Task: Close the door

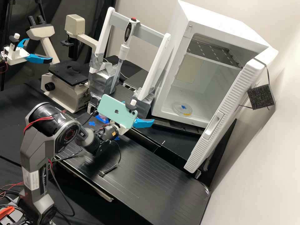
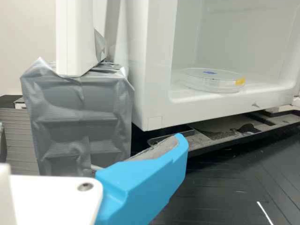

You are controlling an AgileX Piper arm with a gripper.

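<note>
One white door hangs open beside its box; likely rigid, light-swinging. Your pincer, fingers apart, nothing between, sits well clear. Push near the handle; you needn't pinch.
</note>
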